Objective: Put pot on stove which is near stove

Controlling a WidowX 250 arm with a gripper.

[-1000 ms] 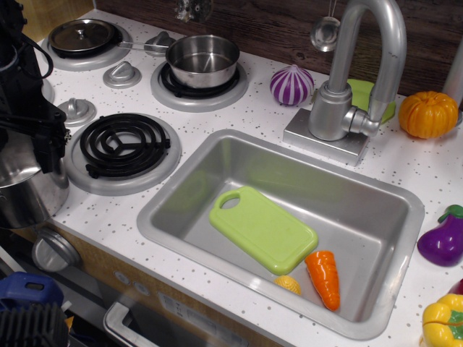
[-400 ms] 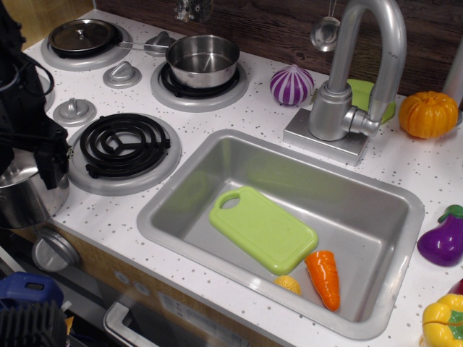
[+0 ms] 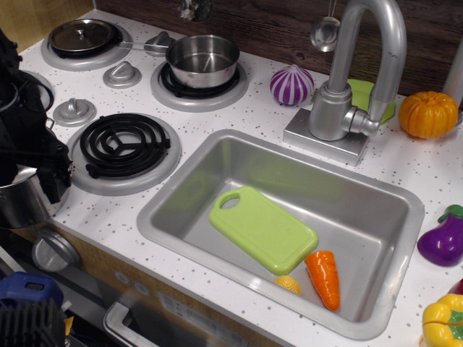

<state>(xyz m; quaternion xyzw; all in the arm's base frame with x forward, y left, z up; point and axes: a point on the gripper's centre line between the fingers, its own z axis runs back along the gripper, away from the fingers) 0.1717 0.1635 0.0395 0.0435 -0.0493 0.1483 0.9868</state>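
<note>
The steel pot [image 3: 22, 206] stands at the counter's front left corner, partly cut off by the frame edge. My black gripper [image 3: 43, 177] is lowered over its right rim. One finger [image 3: 56, 181] hangs outside the pot's right wall and the other is hidden over the pot's mouth, so the jaws straddle the rim, open. The stove [image 3: 123, 144], a black spiral coil in a grey rim, lies bare just right of the pot.
A long-handled saucepan [image 3: 202, 59] sits on the back burner, with a lidded burner [image 3: 83, 36] at the back left. Grey knobs [image 3: 76, 110] stand between the burners. The sink [image 3: 181, 210] holds a green cutting board [image 3: 264, 229] and a carrot [image 3: 323, 278].
My gripper has come down and slightly right over the pot's right rim. The pot has stayed on the counter.
</note>
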